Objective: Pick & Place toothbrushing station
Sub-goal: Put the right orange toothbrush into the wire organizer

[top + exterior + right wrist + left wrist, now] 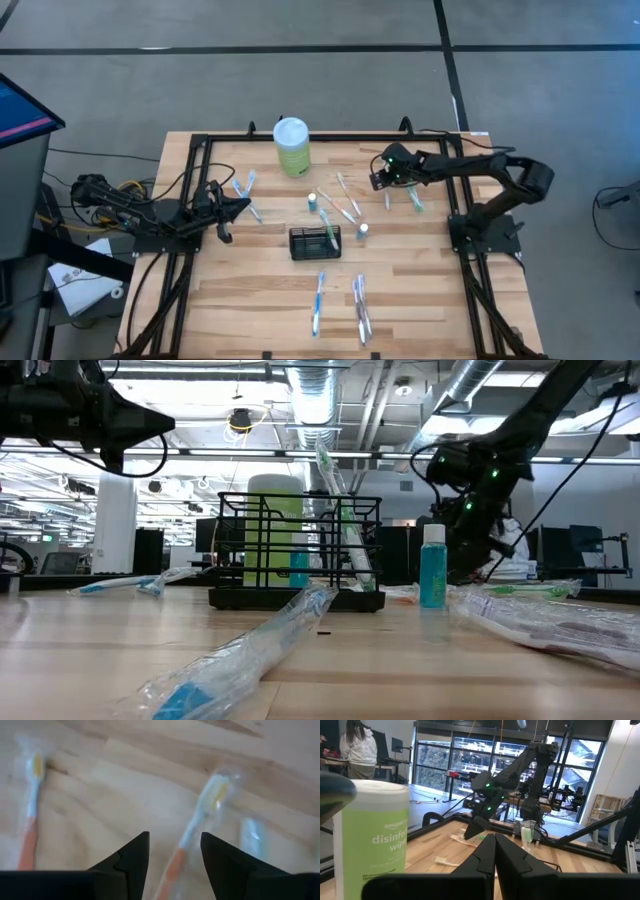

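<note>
Pale wood-plank surface (pixel 125 780) lies under the right gripper (pixel 174 851); open jaws straddle a wrapped orange-handled toothbrush (pixel 200 815). Left gripper (pixel 495 851) jaws closed.

Two dark, near-black jointed arms, each rising from a black block base bolted onto black frame rails at the table's sides, with black cables trailing off the left arm (pixel 150 212) and yellow-wound cable bundled behind it. Small green lights glowing on the wrist housing of the right arm (pixel 470 170), seen again as two green dots from the left wrist view. Matte black wedge-shaped fingers (pixel 131 862) with stepped inner edges, tapering to blunt points.
</note>
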Action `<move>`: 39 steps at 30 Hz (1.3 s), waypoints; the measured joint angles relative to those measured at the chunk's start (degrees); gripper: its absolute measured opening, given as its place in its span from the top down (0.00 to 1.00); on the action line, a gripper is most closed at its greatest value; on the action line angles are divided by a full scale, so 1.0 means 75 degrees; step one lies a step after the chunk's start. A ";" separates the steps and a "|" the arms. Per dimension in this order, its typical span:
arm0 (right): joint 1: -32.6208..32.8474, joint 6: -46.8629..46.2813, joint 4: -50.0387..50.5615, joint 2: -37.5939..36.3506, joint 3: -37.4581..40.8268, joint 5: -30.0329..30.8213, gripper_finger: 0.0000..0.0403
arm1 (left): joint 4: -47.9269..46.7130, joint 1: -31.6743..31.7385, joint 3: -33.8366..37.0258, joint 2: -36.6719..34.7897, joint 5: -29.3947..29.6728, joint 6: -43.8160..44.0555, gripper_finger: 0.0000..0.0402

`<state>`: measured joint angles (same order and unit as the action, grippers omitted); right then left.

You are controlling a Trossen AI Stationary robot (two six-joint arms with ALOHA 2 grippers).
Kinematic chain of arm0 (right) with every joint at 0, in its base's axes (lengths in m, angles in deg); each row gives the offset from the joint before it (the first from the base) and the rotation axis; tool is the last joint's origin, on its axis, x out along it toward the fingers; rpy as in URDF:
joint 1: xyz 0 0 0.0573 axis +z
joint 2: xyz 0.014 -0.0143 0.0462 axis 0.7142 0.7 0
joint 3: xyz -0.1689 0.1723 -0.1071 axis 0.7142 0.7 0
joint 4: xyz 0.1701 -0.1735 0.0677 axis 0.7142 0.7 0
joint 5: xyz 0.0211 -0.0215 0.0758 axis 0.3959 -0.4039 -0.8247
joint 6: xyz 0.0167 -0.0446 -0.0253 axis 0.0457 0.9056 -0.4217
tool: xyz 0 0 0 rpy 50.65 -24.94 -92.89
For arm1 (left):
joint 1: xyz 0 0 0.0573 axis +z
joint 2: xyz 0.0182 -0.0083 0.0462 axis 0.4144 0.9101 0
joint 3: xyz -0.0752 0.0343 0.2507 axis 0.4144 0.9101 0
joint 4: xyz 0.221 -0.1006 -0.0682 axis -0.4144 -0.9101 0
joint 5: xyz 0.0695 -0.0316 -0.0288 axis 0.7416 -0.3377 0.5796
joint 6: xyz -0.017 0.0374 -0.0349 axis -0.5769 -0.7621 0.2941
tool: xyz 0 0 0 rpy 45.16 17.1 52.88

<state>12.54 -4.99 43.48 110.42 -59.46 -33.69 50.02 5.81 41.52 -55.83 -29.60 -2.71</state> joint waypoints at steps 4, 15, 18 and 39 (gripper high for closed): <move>-0.0062 0.0000 0.0033 0.0362 -0.0071 -0.0067 0.58 | 0.0011 0.0000 0.0000 0.0000 0.0003 0.0007 1.00; -0.0114 0.0209 0.0212 0.0512 -0.0323 0.0193 0.61 | 0.0012 0.0000 0.0000 -0.0001 0.0027 0.0000 1.00; -0.0125 0.0220 0.0498 0.0512 -0.0323 0.0211 0.67 | 0.0012 0.0000 0.0000 -0.0003 0.0027 0.0000 1.00; -0.0100 0.0401 0.0517 0.0512 -0.0323 0.0165 0.98 | 0.0023 0.0000 0.0000 -0.0003 0.0024 -0.0001 1.00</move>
<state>11.79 -1.98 47.36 114.26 -61.88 -32.46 50.20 5.81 41.52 -55.85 -29.43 -2.71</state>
